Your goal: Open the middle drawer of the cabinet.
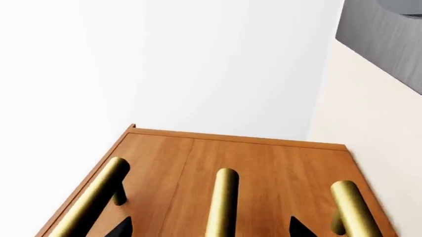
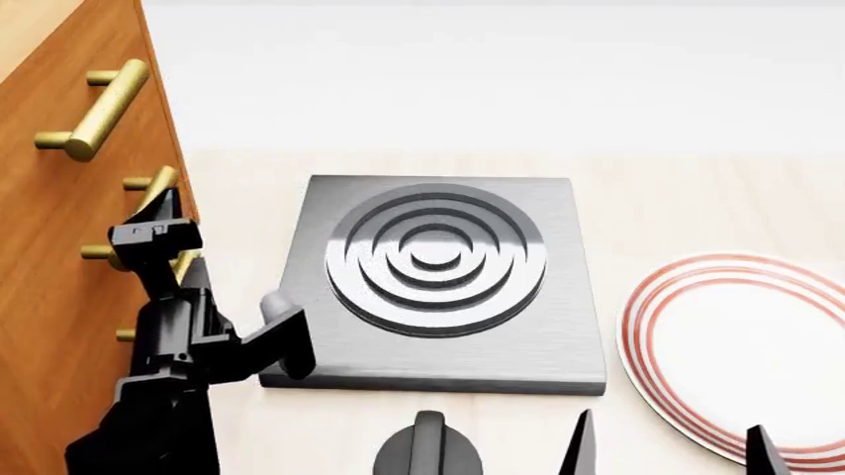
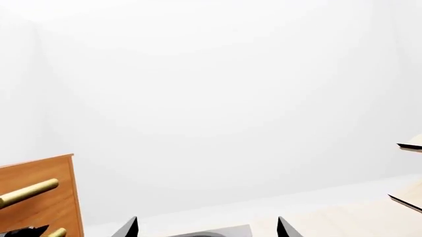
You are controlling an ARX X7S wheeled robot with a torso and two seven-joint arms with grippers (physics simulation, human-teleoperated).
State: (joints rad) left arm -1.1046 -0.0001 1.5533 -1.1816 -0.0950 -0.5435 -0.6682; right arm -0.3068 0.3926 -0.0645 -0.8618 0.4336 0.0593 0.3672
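While the right gripper (image 2: 667,445) idles with jaws apart at the head view's lower edge, the left gripper (image 1: 211,228), fingertips spread, straddles the brass handle (image 1: 222,202) of the middle drawer (image 2: 46,287) on the cabinet (image 2: 53,59) at far left, bar running lengthwise between them.

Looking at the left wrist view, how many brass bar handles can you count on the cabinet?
3. One handle runs along one side of the cabinet front, one sits in the centre between the left gripper's fingertips, and one on the other side. None looks hidden.
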